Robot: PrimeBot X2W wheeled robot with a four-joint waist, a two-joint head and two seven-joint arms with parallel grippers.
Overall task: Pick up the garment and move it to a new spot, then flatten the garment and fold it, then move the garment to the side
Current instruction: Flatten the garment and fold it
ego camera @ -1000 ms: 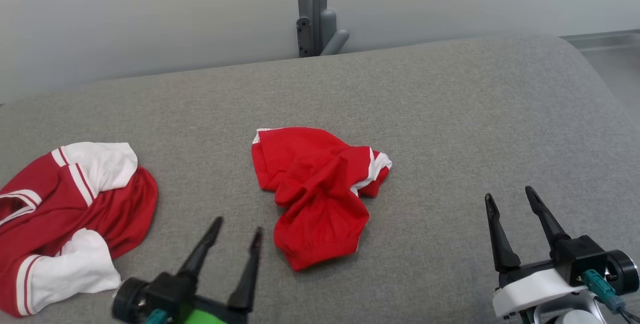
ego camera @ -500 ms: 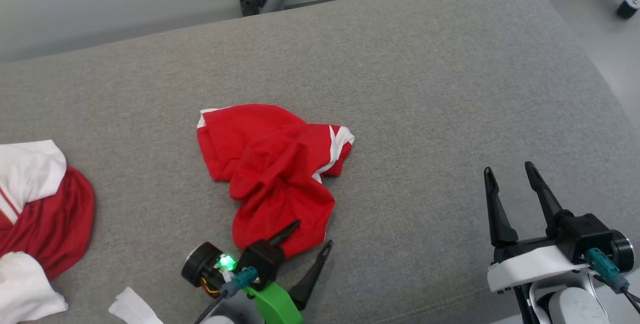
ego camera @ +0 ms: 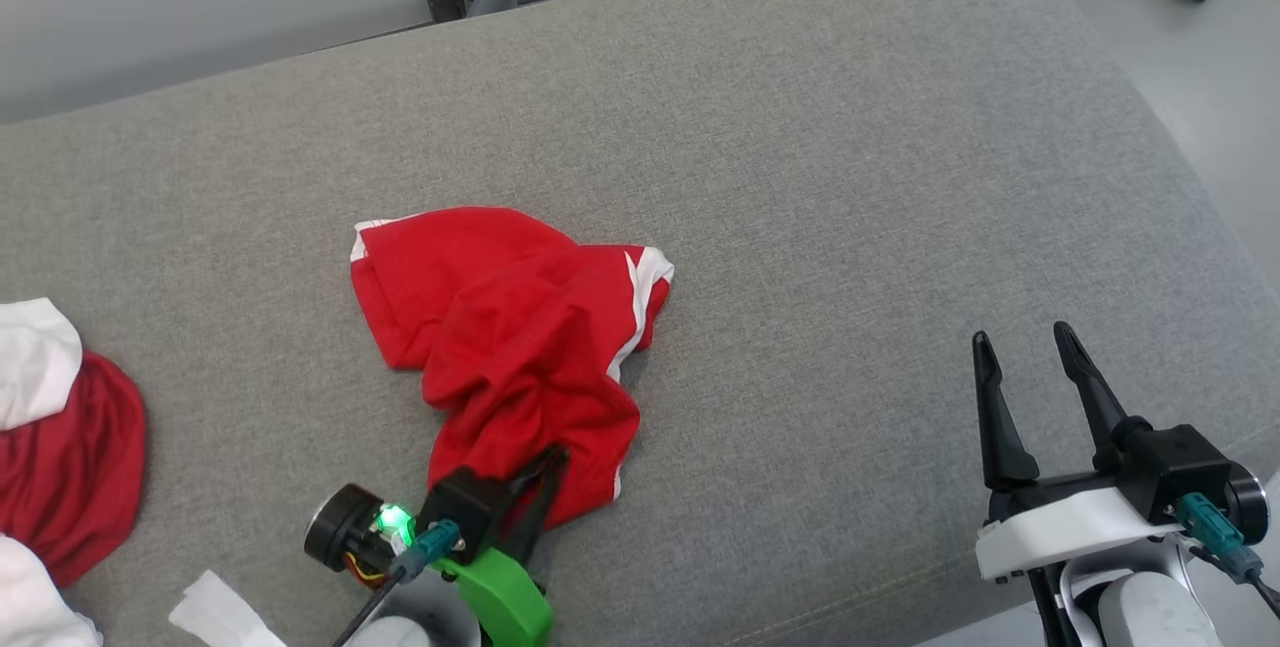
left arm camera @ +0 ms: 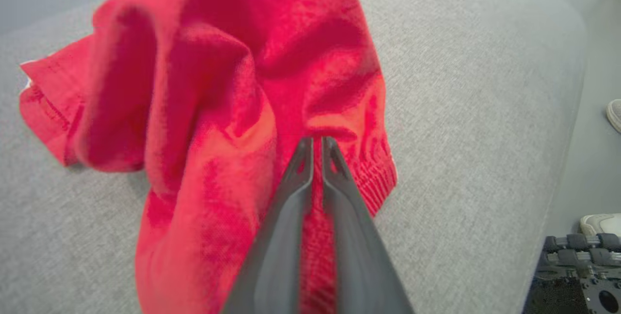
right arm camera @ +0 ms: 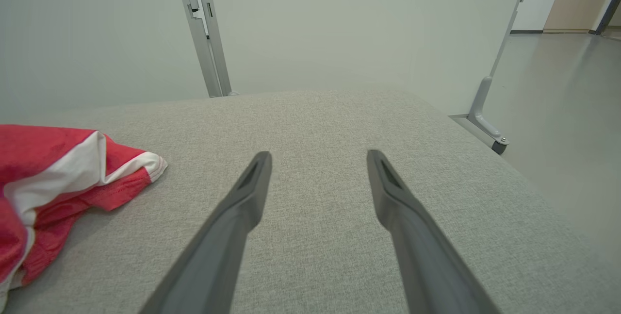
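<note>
Head view: the red garment (ego camera: 510, 327) is found crumpled at centre-left of the grey cushion (ego camera: 850, 177). A fold at its near ribbed hem is pinched in the narrowly closed left gripper (ego camera: 552, 462), judged ready for lifting. The right gripper (ego camera: 1021, 332) is held wide and empty at lower right.

Dark left end effector (left arm camera: 313, 140), green bracket (ego camera: 500, 599)

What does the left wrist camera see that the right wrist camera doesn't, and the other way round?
Left wrist view: the left gripper pinched shut on the ribbed hem of the red garment, and a pale shoe on the floor. Right wrist view: the right gripper, open above the grey cushion, and a slanted metal leg beyond it. Both: the red garment lying on that cushion.
</note>
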